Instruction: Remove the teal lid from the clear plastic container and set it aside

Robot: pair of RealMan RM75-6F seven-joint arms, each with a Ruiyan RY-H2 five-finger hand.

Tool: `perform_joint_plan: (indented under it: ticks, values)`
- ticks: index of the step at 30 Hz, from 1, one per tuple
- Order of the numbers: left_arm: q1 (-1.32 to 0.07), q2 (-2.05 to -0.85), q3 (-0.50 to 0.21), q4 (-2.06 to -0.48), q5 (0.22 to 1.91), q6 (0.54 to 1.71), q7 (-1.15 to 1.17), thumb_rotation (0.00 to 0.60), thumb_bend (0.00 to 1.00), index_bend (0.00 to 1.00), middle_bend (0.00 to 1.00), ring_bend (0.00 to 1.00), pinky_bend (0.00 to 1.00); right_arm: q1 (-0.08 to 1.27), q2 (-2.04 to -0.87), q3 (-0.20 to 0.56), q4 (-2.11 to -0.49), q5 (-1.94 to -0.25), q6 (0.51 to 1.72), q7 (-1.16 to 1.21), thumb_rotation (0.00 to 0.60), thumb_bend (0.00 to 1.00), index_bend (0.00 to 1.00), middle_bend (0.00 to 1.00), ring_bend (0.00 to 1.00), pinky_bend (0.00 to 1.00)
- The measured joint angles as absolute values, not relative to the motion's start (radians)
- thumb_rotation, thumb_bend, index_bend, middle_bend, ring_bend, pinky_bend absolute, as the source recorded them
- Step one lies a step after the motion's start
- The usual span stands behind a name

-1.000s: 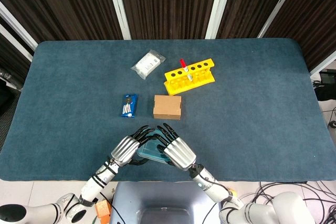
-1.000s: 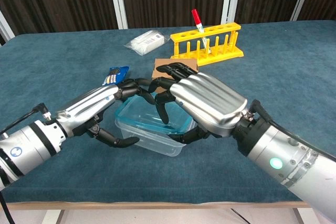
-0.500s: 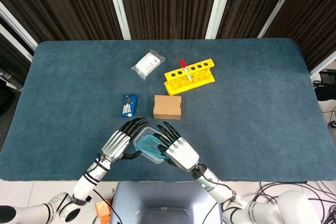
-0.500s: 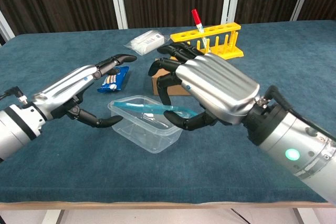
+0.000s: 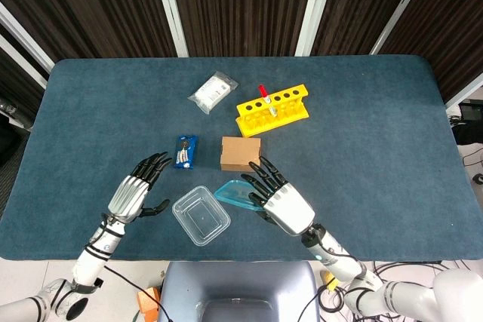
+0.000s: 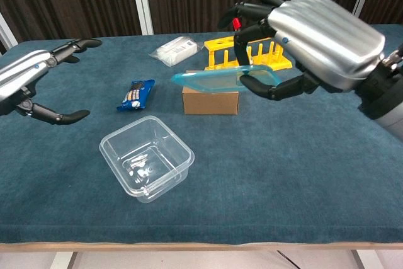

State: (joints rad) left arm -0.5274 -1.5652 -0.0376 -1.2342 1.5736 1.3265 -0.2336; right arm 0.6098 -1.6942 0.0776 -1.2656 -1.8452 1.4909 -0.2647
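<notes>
Seen from the head camera, the left hand (image 5: pixel 136 192) hovers with fingers spread wide and holding nothing, left of the clear plastic container (image 5: pixel 201 215), which sits uncovered on the blue table (image 5: pixel 362 148). The chest view alone shows light glinting on the container's floor. At right, the right hand (image 6: pixel 315 36) pinches the teal lid (image 6: pixel 217 79), raised in front of a cardboard box (image 6: pixel 210 101) before the yellow tube rack (image 6: pixel 252 51).

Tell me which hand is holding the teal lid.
The right hand holds the teal lid lifted off the clear container; the left hand holds nothing, its fingers spread.
</notes>
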Motion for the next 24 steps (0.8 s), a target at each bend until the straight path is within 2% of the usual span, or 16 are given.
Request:
perform_joint_plan:
  ticks: [6, 10, 13, 16, 18, 21, 24]
  values:
    - [-0.486, -1.477, -0.033, -1.259, 1.553, 1.34, -0.254, 0.6, 0.27, 0.02, 0.0, 0.0, 0.11, 0.576, -1.602, 0.075, -1.217, -1.845, 1.528, -0.267, 0.6, 0.48, 0.8, 0.23, 0.04, 0.0]
    - [-0.456, -1.45, -0.018, -1.261, 1.553, 1.355, -0.277, 0.6, 0.27, 0.02, 0.0, 0.0, 0.11, 0.552, -1.594, 0.063, -1.133, -1.823, 1.529, -0.237, 0.6, 0.48, 0.78, 0.23, 0.04, 0.0]
    - [-0.437, -1.446, -0.005, -1.257, 1.56, 1.367, -0.293, 0.6, 0.27, 0.02, 0.0, 0.0, 0.11, 0.536, -1.609, 0.049, -1.047, -1.805, 1.518, -0.203, 0.6, 0.48, 0.72, 0.23, 0.04, 0.0]
    - [-0.427, -1.449, 0.001, -1.246, 1.567, 1.372, -0.3, 0.6, 0.27, 0.02, 0.0, 0.0, 0.11, 0.522, -1.65, 0.033, -0.949, -1.788, 1.501, -0.165, 0.6, 0.48, 0.54, 0.22, 0.04, 0.0]
    - [-0.422, -1.452, 0.003, -1.24, 1.569, 1.372, -0.3, 0.6, 0.27, 0.02, 0.0, 0.0, 0.11, 0.513, -1.694, 0.021, -0.881, -1.778, 1.49, -0.131, 0.6, 0.42, 0.39, 0.19, 0.04, 0.0]
    - [-0.415, -1.452, 0.004, -1.238, 1.57, 1.372, -0.301, 0.6, 0.27, 0.02, 0.0, 0.0, 0.11, 0.503, -1.754, 0.004, -0.819, -1.768, 1.481, -0.069, 0.6, 0.2, 0.13, 0.1, 0.01, 0.0]
    - [-0.409, -1.448, 0.005, -1.238, 1.572, 1.376, -0.302, 0.6, 0.27, 0.02, 0.0, 0.0, 0.11, 0.495, -1.78, -0.011, -0.819, -1.761, 1.467, -0.03, 0.6, 0.12, 0.01, 0.04, 0.0, 0.0]
